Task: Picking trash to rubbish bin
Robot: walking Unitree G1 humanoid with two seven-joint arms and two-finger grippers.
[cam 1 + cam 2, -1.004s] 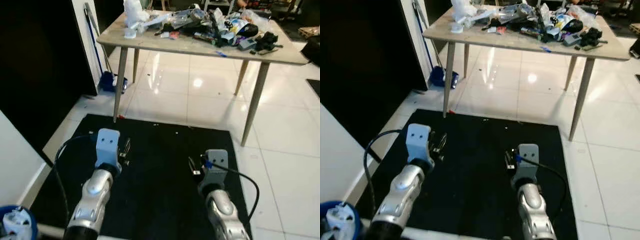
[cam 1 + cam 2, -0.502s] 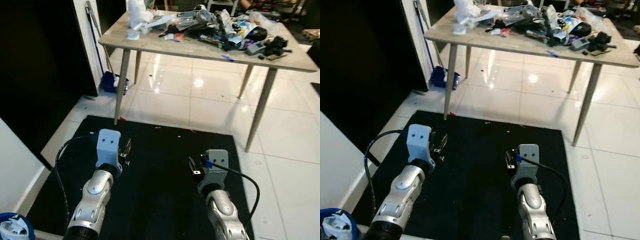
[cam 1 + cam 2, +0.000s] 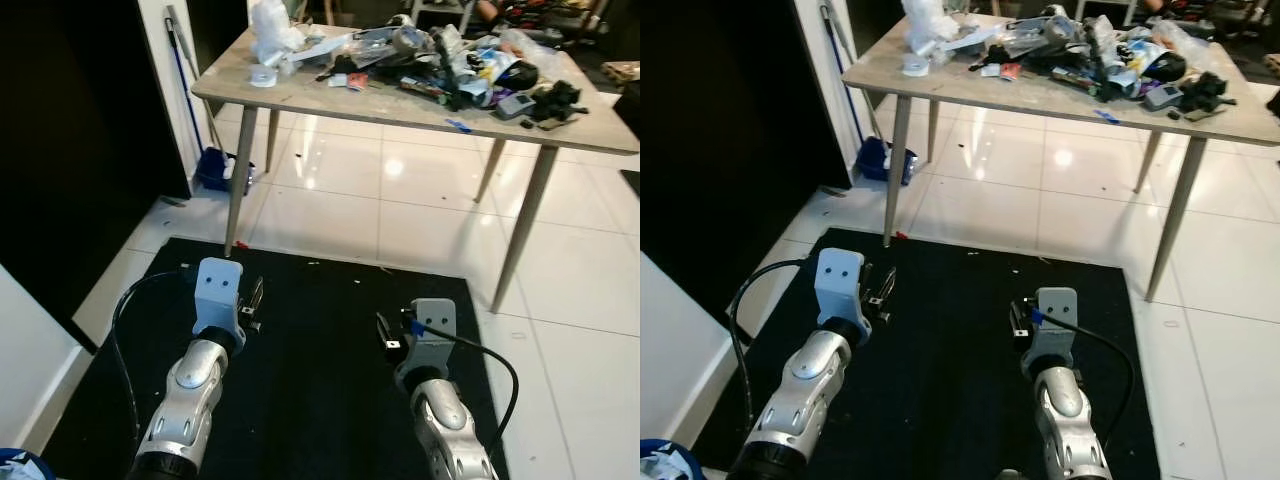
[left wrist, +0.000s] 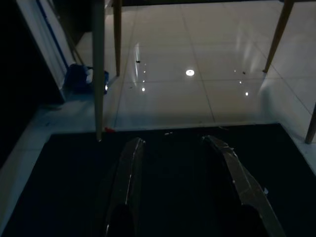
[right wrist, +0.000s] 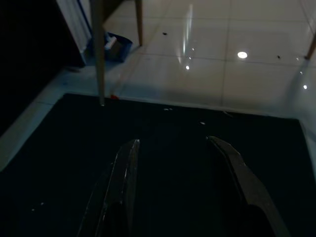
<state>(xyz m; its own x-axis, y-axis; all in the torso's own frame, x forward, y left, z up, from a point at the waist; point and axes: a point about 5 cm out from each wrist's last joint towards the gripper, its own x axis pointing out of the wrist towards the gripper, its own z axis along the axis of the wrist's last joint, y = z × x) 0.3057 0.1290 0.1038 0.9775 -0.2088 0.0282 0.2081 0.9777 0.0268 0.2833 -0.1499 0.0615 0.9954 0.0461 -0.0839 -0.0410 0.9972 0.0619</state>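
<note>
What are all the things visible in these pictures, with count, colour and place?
table: one, light wood, ahead on the white floor
clutter: many mixed items, on the table top
white bag: one, at the table's left end
mat: one, black, on the floor under the arms
dustpan: one, blue, by the wall left of the table
left gripper: black fingers apart, above the mat
right gripper: black fingers apart, above the mat

"What do my arms look like?"
"Silver, rounded. I see a grey-blue block on each wrist, the left wrist block (image 3: 218, 290) with two screw holes, and black cables (image 3: 478, 352) looping back."
</note>
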